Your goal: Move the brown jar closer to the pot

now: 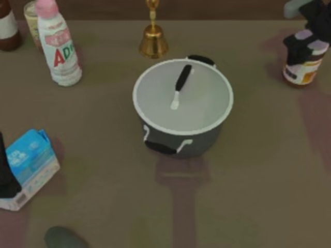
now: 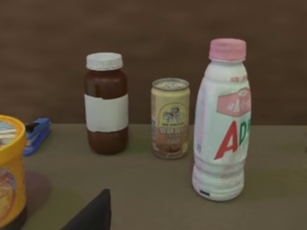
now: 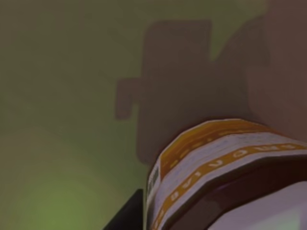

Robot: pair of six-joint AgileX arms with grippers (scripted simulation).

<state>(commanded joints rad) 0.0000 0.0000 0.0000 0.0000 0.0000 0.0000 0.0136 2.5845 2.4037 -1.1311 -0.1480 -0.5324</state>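
Observation:
The brown jar [image 1: 300,70] stands at the table's far right, well to the right of the pot [image 1: 182,101], with bare table between them. Its white-and-orange label [image 3: 211,163] shows in the lower right of the right wrist view. My right gripper [image 1: 306,44] comes down over the jar's lid and is shut on the jar; one dark finger [image 3: 129,213] lies flat against the jar's side. The pot sits mid-table with its light-grey lid and black handle [image 1: 182,77]. My left gripper [image 1: 7,178] is parked at the left edge, open, with one fingertip [image 2: 93,213] in its wrist view.
A white pink-capped bottle [image 1: 59,46], a drink can [image 2: 170,117] and a dark brown bottle with a plain white label [image 2: 106,103] stand at the back left. A gold bell [image 1: 153,39] is behind the pot. A blue-and-white carton [image 1: 31,165] lies front left.

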